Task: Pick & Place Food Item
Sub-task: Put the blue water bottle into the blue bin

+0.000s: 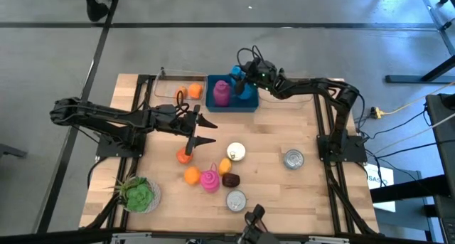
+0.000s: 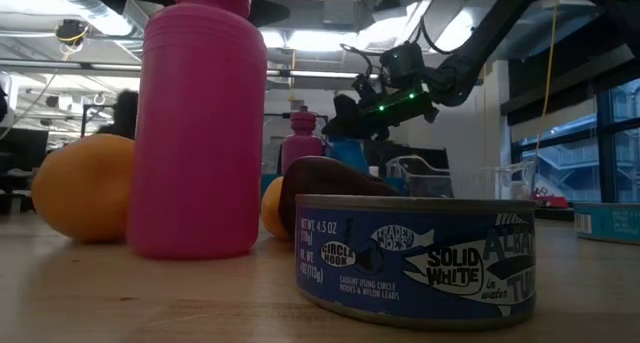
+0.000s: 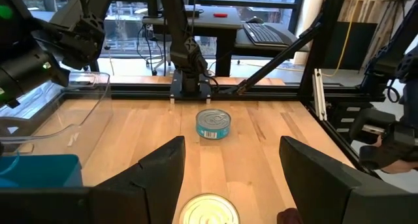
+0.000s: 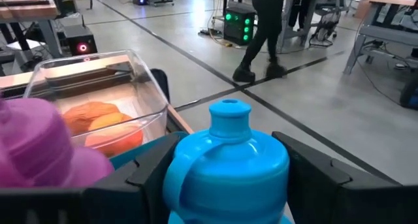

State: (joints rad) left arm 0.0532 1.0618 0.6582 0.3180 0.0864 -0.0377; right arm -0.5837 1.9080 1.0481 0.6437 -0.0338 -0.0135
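Two claws work over the wooden bench (image 1: pixel 284 130). The right claw (image 1: pixel 242 79) hangs at the far side above the blue bin (image 1: pixel 232 104), its fingers set on either side of a blue bottle (image 4: pixel 225 172) and holding it; a pink bottle (image 1: pixel 221 92) stands in the same bin just to the left. The left claw (image 1: pixel 207 131), fingers apart and empty, hovers mid-bench, left of a tuna can (image 1: pixel 235 152) lying among scattered food items.

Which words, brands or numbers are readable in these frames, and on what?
All on the blue tuna can nearest the low camera:
"TRADER JOE'S"
"SOLID WHITE"
"ALBA... TUNA", partly cut off
"in water"
"NET WT. 4.5 OZ"
"CIRCLE HOOK"
The fine print below is too small to read. The other cans' labels are unreadable.
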